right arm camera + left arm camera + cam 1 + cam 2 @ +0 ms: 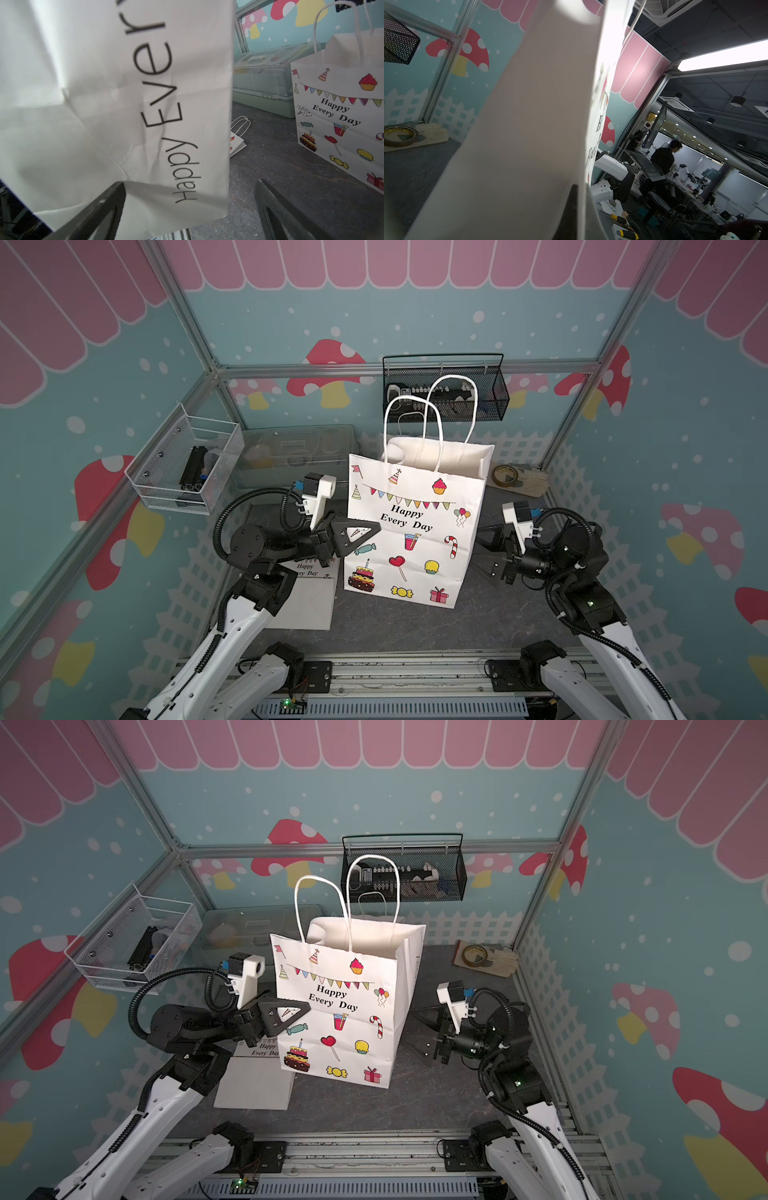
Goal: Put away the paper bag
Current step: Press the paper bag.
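Paper bag (pixel 411 531) hangs upright in the air over mid-table, mouth open, both white rope handles (pixel 415 423) sticking up, printed "Happy Every Day" side facing my arm bases. The base is up off the dark table (pixel 415 626).

Left gripper (pixel 372 529): jaws together, clamped on the paper bag's front-left vertical edge, about mid-height. One black finger lies across the printed face in both top views. The left wrist view is mostly plain side panel, with dark fingers pinching the paper edge.

Right gripper (pixel 480 549): jaws wide apart, holding nothing, pointed at the bag's right side panel and just beside it. I can't tell from above whether a fingertip touches the paper. In the right wrist view I see two fingers well apart, with white printed paper close in front of one.

A folded bag (pixel 307 601) lies flat on the table, partly under the left arm. A clear lidded box (pixel 295 456) sits behind the left gripper. A white wire basket (pixel 187 464) hangs on the left wall and a black mesh basket (pixel 444 393) on the back wall, behind the handles. A tape roll (pixel 505 475) sits in the back right corner.
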### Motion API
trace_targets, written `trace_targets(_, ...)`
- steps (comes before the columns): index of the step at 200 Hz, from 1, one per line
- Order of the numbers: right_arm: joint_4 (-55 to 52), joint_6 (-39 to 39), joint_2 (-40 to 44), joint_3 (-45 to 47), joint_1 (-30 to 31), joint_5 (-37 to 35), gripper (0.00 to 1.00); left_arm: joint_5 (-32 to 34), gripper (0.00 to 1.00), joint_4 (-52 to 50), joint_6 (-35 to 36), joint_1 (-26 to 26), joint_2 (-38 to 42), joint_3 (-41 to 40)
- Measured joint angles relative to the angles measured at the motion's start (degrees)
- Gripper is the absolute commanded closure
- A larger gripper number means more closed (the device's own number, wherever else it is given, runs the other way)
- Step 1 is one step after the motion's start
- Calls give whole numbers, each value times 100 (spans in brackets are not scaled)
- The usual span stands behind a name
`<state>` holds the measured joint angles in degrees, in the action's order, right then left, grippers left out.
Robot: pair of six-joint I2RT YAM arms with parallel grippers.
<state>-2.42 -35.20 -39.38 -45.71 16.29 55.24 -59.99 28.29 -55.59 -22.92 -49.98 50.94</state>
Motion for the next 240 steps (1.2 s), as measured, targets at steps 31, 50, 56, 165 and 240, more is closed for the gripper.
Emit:
trace_targets(31,52,20,-76,-4,0,13,1,39,100,-212,177,-4,-7,0)
trace_targets(50,-61,125,-142,-83,0,-7,2,42,100,-260,219,-4,-7,0)
trace_targets(56,-127,175,-155,-125,0,-17,1,42,100,-273,227,-4,-7,0)
trace_targets(165,-706,793,-350,-876,0,-522,1,39,100,-321,247,-4,-4,-13)
trace_targets(240,-592,831,-621,-1043,0,-723,1,35,100,-321,247,-7,-4,-68)
